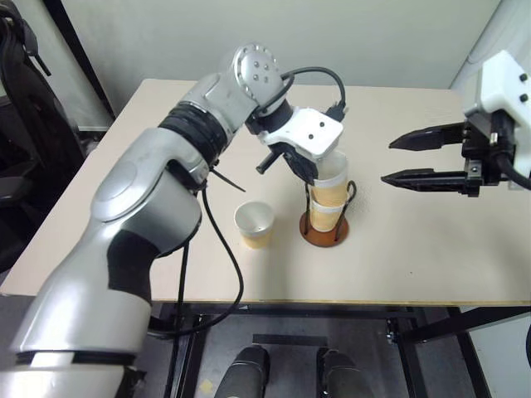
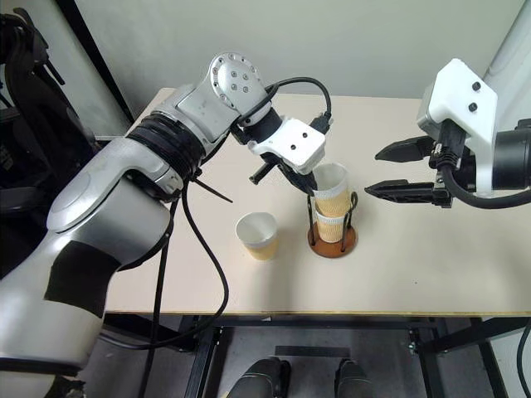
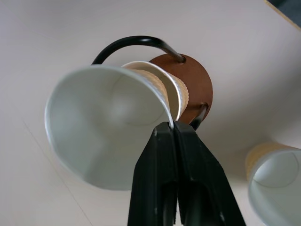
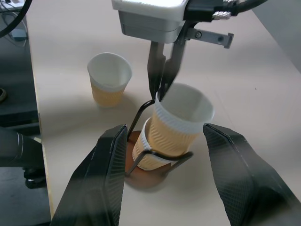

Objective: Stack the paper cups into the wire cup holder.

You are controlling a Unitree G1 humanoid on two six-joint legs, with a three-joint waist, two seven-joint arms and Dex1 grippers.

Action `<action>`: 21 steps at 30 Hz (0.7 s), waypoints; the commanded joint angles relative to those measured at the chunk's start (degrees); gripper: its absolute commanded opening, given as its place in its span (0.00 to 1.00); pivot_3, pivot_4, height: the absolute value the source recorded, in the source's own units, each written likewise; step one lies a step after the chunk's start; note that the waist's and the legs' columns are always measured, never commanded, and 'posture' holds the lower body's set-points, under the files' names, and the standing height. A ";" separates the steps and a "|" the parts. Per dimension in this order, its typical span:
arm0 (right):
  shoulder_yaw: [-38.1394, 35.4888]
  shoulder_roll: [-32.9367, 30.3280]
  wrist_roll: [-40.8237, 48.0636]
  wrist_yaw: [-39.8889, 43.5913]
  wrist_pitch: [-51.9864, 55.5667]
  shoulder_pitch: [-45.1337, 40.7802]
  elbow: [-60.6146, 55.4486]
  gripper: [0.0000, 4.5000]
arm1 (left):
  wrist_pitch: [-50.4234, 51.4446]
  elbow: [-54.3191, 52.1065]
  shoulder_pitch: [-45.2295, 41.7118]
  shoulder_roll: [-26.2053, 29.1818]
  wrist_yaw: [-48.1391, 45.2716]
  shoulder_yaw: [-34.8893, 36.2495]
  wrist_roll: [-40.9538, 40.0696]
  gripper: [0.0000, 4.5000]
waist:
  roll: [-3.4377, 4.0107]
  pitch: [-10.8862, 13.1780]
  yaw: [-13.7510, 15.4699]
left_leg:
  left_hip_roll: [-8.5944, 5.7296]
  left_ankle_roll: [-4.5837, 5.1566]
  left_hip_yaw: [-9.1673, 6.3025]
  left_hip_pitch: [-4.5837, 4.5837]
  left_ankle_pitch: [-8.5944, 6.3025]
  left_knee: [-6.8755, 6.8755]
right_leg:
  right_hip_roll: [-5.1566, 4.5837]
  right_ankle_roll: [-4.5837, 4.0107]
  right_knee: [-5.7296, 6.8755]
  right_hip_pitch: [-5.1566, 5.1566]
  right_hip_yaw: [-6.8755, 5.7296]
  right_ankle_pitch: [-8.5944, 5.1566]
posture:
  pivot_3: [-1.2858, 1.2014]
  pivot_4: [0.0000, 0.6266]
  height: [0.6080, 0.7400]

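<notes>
My left pincer (image 4: 161,87) pinches the rim of a tan-banded white paper cup (image 4: 181,120) so it hangs tilted, nested partway into a second cup, ribbed below its white rim, in the black wire holder on its reddish-brown disc (image 1: 324,232). My right pincer (image 1: 397,160) waits spread, just beside the stack. A third cup (image 1: 254,224) stands apart on the pale table (image 1: 431,249).
</notes>
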 commanded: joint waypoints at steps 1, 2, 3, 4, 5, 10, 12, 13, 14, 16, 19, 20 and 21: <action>-1.99 -1.05 0.55 -0.46 -0.56 -0.80 -0.36 0.59 | 1.22 -0.16 -1.73 -0.74 -1.93 4.13 -0.74 0.37 | 0.00 0.00 0.02 | 0.01 0.00 -0.01 -0.01 0.00 0.00 | -0.03 0.02 -0.02 0.01 0.05 0.01 | 0.52 0.24 1.00; -1.85 -1.04 0.48 -0.40 -0.71 -0.91 -0.22 0.59 | 2.20 -0.13 -1.88 -0.94 -1.93 5.34 -1.14 0.46 | 0.00 0.00 -0.02 | 0.03 0.02 -0.02 -0.01 -0.01 0.00 | -0.06 0.05 -0.01 0.00 0.10 0.02 | 0.52 0.24 1.00; -1.77 -1.04 0.44 -0.35 -0.80 -0.96 -0.13 0.59 | 2.88 -0.11 -1.94 -1.10 -1.93 6.27 -1.29 0.54 | 0.00 0.00 -0.03 | 0.01 0.02 0.02 -0.01 -0.01 -0.02 | 0.01 0.07 -0.01 -0.02 0.01 0.03 | 0.52 0.24 1.00; -1.78 -1.11 0.34 -0.17 -1.04 -0.87 0.04 0.59 | 3.44 -0.16 -2.01 -1.26 -1.93 7.17 -1.37 0.61 | 0.00 0.00 -0.03 | 0.04 0.02 0.03 -0.01 -0.01 -0.02 | -0.01 0.11 0.00 -0.03 0.07 0.05 | 0.52 0.24 1.00; -1.47 -0.98 0.14 -0.09 -1.35 -1.07 0.27 0.59 | 4.84 -0.38 -2.12 -1.29 -1.93 8.71 -2.14 0.70 | 0.00 0.00 -0.05 | 0.04 0.01 0.03 -0.01 -0.01 -0.02 | -0.01 0.11 0.01 -0.04 0.04 0.05 | 0.52 0.24 1.00; 0.67 0.80 -0.22 0.26 -2.80 -2.66 1.31 0.59 | 15.35 -7.62 -1.47 5.26 -1.93 14.69 -10.16 0.85 | 0.00 0.00 -0.25 | 0.08 0.02 0.15 -0.02 -0.01 -0.08 | 0.02 0.16 0.01 -0.13 0.03 0.07 | 0.52 0.24 1.00; 1.19 1.13 -0.09 0.59 -3.08 -2.92 1.52 0.59 | 18.17 -12.72 0.06 10.74 -1.93 14.11 -12.52 0.85 | 0.01 -0.01 -0.75 | 0.11 0.04 0.31 0.06 -0.01 -0.15 | 0.13 0.18 0.04 -0.16 -0.07 0.05 | 0.52 0.24 1.00; 1.58 1.30 -0.03 0.79 -3.20 -3.17 1.70 0.59 | 18.92 -16.09 1.24 14.63 -1.93 13.03 -13.38 0.85 | 0.03 -0.02 -0.95 | 0.15 0.05 0.35 0.08 -0.02 -0.17 | 0.07 0.19 0.03 -0.20 0.02 0.04 | 0.52 0.24 1.00; 1.98 1.39 -0.06 1.18 -3.43 -3.37 1.92 0.59 | 18.88 -19.59 2.48 18.65 -1.93 11.31 -13.72 0.85 | 0.08 -0.05 -1.17 | 0.12 0.05 0.49 0.09 -0.01 -0.19 | 0.13 0.20 0.07 -0.23 -0.01 0.01 | 0.52 0.24 1.00; 3.06 1.66 -0.44 2.21 -4.05 -4.10 2.66 0.59 | 18.19 -27.11 5.29 26.78 -1.93 7.92 -14.15 0.85 | 0.22 -0.11 -1.71 | 0.18 0.06 0.53 0.14 -0.02 -0.22 | 0.08 0.21 0.08 -0.27 0.13 -0.02 | 0.52 0.24 1.00; 4.89 2.13 -1.09 4.08 -5.11 -5.90 4.03 0.59 | 17.90 -37.02 9.06 37.14 -1.93 4.53 -15.17 0.85 | 0.25 -0.12 -1.88 | 0.21 0.02 0.50 0.25 0.00 -0.18 | 0.08 -0.21 0.15 -0.22 0.11 -0.30 | 0.52 0.24 1.00; 5.48 2.31 -1.28 4.70 -5.43 -6.53 4.42 0.59 | 18.05 -39.68 10.08 39.79 -1.93 4.01 -15.68 0.85 | 0.24 -0.12 -1.66 | 0.13 -0.01 0.57 0.22 0.02 -0.20 | 0.33 -0.37 0.15 -0.25 -0.04 -0.34 | 0.52 0.24 1.00; 6.12 2.52 -1.48 5.53 -5.82 -7.17 4.84 0.59 | 18.71 -42.69 11.07 42.58 -1.93 3.62 -16.70 0.85 | 0.23 -0.12 -1.45 | 0.15 0.00 0.44 0.16 0.02 -0.13 | 0.13 -0.41 0.16 -0.23 -0.04 -0.35 | 0.52 0.24 1.00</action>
